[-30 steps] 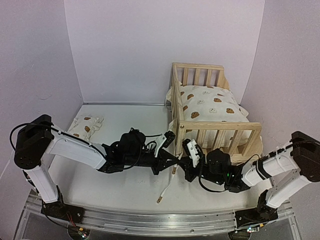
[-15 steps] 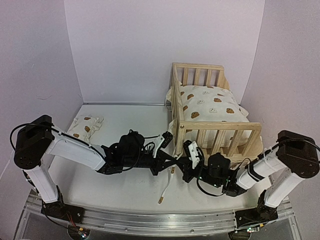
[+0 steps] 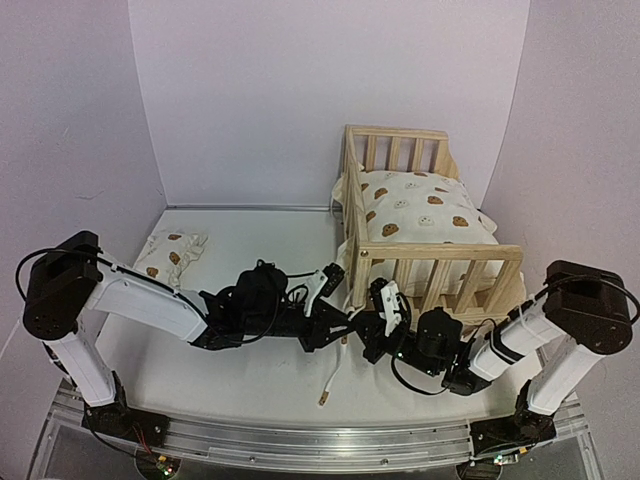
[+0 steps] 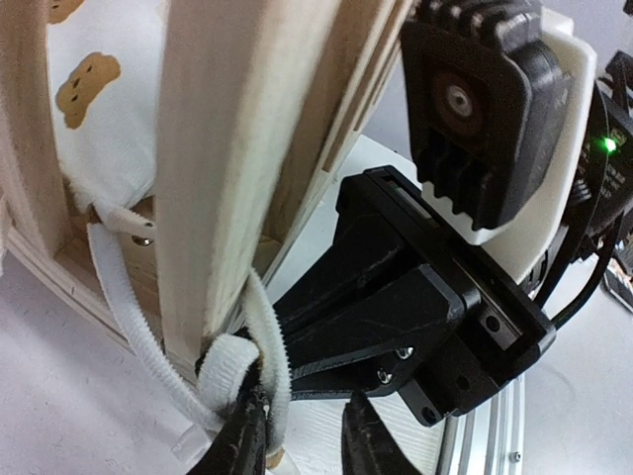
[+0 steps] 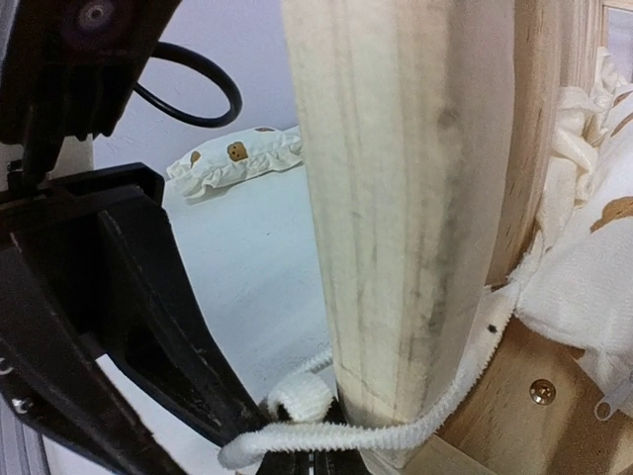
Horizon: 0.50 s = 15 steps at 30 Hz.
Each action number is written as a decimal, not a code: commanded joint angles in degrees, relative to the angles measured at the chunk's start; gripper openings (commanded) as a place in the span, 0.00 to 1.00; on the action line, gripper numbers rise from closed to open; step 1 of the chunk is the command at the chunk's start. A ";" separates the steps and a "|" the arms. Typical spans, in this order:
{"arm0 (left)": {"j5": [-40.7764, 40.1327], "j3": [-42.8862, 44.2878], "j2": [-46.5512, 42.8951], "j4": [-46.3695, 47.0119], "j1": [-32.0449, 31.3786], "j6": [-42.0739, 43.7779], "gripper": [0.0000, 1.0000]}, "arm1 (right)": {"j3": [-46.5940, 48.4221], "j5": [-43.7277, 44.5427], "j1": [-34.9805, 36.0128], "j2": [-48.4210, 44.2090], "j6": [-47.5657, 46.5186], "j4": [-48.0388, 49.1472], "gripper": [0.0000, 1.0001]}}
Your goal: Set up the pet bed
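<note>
A white table (image 3: 250,380) with pale lilac walls is seen from above, with two robot arms reaching in from the near edge. The pet bed, a light wooden frame (image 3: 440,252) with slatted rails, stands at the right rear of the table. A cream cushion (image 3: 425,210) printed with brown bears fills it and bulges above the rails. A small matching pillow (image 3: 172,250) lies well apart on the table's left side, near the back wall.

Both arms stretch low across the table and meet at the foot of the frame's near left corner post (image 3: 356,265). A white fabric tie (image 3: 330,375) comes from the cushion's corner, wraps around the base of this post, and trails loose toward the front edge of the table.

The left gripper (image 3: 342,325) comes at the post from the left. In its wrist view, its dark fingers (image 4: 242,440) are parted, with a gap wider than the tie. A loop of the tie lies against one finger, but nothing is clamped.

The right gripper (image 3: 362,330) comes from the right, its fingers pressed together. Its tips sit at the post's foot, where the tie is drawn snug around the wood, and they appear to pinch that tie. Its wrist view shows the tie crossing just above the fingertips, with a small folded loop beside the post.
</note>
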 commanded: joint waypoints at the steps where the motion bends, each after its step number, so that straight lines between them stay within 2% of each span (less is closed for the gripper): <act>1: -1.35 -0.89 -5.52 -0.69 1.46 0.28 0.31 | 0.63 4.07 -0.41 0.15 0.08 7.77 0.00; 5: 1.07 -2.17 -10.86 -1.70 2.95 1.62 0.41 | 0.28 4.36 -0.54 0.29 -0.63 7.83 0.00; 11: 6.37 -1.69 -15.21 -2.90 8.08 0.61 0.45 | 0.36 3.93 -0.62 0.59 -0.97 7.89 0.00; 13: 10.19 2.29 -12.05 -6.56 9.22 1.58 0.43 | 0.35 3.93 -0.61 0.63 -1.06 7.84 0.00; 15: 13.43 7.56 -7.75 -11.06 9.25 4.59 0.34 | 0.37 3.87 -0.71 0.60 -1.15 7.79 0.00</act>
